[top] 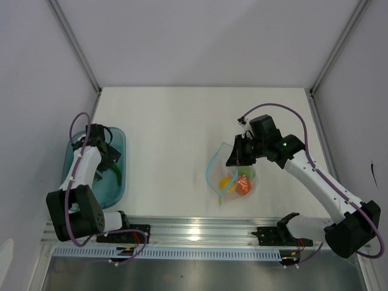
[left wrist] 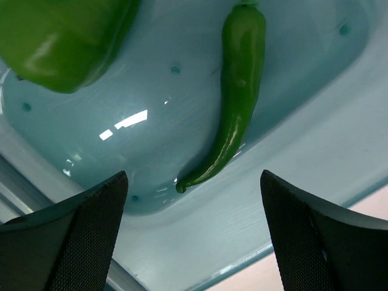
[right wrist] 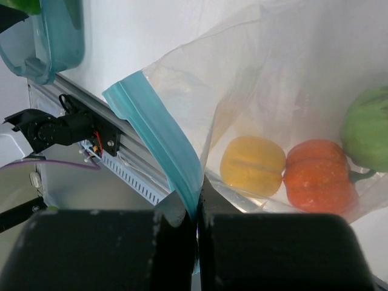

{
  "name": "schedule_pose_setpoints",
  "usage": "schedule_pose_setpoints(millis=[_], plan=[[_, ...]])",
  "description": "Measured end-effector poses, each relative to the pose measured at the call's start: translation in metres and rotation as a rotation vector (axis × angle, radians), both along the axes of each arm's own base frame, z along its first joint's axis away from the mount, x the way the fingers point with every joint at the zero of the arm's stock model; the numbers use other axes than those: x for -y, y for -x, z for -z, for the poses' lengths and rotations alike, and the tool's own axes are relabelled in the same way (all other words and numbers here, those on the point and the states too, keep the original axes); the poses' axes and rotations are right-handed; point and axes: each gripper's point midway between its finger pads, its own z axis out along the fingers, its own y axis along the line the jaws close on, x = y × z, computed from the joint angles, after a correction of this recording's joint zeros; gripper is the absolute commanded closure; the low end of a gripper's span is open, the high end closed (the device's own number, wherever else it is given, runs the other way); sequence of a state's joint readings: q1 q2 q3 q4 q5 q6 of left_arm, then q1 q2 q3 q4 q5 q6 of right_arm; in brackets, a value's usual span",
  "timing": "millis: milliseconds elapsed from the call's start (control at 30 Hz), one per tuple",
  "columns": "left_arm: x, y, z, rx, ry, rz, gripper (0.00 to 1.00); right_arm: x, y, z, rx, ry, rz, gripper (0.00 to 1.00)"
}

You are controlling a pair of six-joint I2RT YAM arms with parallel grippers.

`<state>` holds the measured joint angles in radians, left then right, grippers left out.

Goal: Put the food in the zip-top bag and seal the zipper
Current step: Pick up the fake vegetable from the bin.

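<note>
A slim green chili and a green round piece lie in the teal tray at the table's left. My left gripper hangs open just above the tray, with the chili's tip ahead of its fingers and nothing between them. At the right, my right gripper is shut on the light blue zipper of the clear zip-top bag, lifting the mouth open. Inside the bag lie a yellow piece, an orange fruit and a green round one.
An aluminium rail with two black mounts runs along the table's near edge. White enclosure walls stand to the left, right and back. The bag rests close to the rail, right of centre.
</note>
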<state>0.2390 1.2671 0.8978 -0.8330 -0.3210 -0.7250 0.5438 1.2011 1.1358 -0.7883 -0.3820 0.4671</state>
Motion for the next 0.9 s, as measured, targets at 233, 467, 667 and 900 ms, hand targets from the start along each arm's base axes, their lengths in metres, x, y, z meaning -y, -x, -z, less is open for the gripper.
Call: schedule_pose_setpoints(millis=[233,467,667,900], plan=[[0.006,-0.005,0.042,-0.1,0.07,0.009,0.1,-0.003,-0.001,0.006,-0.011,-0.002,-0.016,1.0],[0.007,-0.002,0.07,-0.174,0.144,-0.016,0.22,-0.003,-0.001,0.006,-0.011,-0.003,-0.017,1.0],[0.004,-0.004,0.071,-0.164,0.161,-0.033,0.52,-0.003,0.0,0.004,-0.007,-0.006,-0.017,1.0],[0.001,-0.008,0.057,-0.115,0.147,-0.032,0.76,-0.002,0.001,-0.001,0.005,-0.016,-0.015,1.0]])
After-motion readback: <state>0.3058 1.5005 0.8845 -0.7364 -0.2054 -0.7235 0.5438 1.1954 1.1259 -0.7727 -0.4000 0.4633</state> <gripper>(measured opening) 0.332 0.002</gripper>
